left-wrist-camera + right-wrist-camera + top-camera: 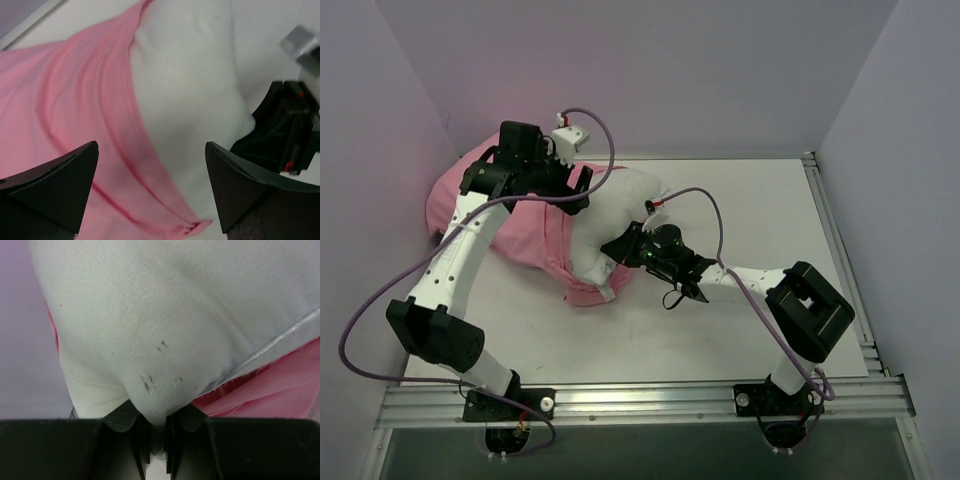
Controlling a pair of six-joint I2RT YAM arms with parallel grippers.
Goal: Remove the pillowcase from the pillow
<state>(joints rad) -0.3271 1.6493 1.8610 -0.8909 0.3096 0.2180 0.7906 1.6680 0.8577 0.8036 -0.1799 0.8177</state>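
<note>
Right wrist view shows my right fingers (157,442) clamped on a pinched-up fold of the pillow (165,315) — white cloth is bunched between them, and the pillowcase (280,385) shows pink just beside that fold. From the top, the pillow lies toward the back left of the desk (770,210). Its white end sticks out to the right, and the rest sits inside the pillowcase, which spreads off toward the left wall. My left fingers (152,192) are apart, holding nothing, and hang over the line where the pink hem crosses the white pillow.

I judge the job roughly half done: one end is bared, but the pillowcase is not off yet. The step in hand is a tug in two directions — one side anchors the pillow while the other strips the pillowcase. The next move, as I see it, calls for my left fingers to come down on the pink cloth near its hem. They should close on the thin fabric alone, not the stuffing under it, then draw it leftward away from my right grip. The cloth looks loose and slippery, so a shallow pinch could slide off.
</note>
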